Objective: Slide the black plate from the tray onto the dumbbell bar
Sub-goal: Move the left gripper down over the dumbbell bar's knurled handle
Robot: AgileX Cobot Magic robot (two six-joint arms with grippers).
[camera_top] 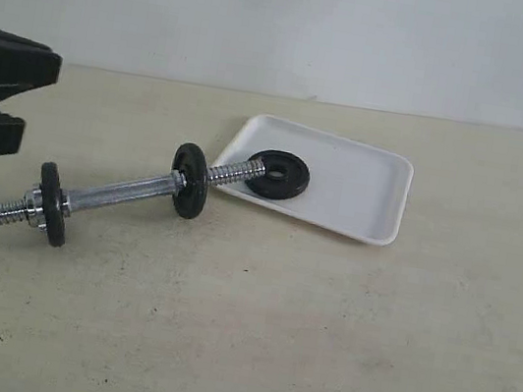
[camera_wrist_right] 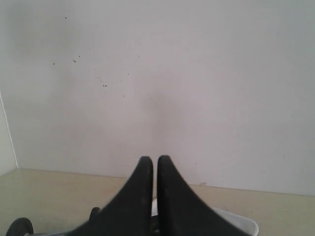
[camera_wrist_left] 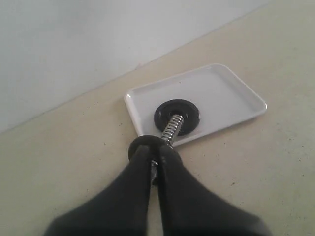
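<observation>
The black plate [camera_top: 288, 182] [camera_wrist_left: 189, 115] lies flat in the white tray [camera_top: 362, 187] [camera_wrist_left: 231, 93]. The chrome dumbbell bar [camera_top: 123, 192] [camera_wrist_left: 171, 129] lies on the table, and its threaded end reaches over the tray's rim to the plate's centre hole. My left gripper [camera_wrist_left: 156, 150] is shut on nothing and hovers above the bar, pointing along it; its black body [camera_top: 1, 80] shows at the left edge of the exterior view. My right gripper [camera_wrist_right: 155, 160] is shut and empty, faces the wall, and is outside the exterior view.
Two more black discs [camera_top: 190, 183] [camera_top: 53, 205] sit on the bar, which lies aslant on the beige table. In the right wrist view a tray corner [camera_wrist_right: 243, 223] and a disc [camera_wrist_right: 19, 227] peek out below the fingers. A pale wall stands behind.
</observation>
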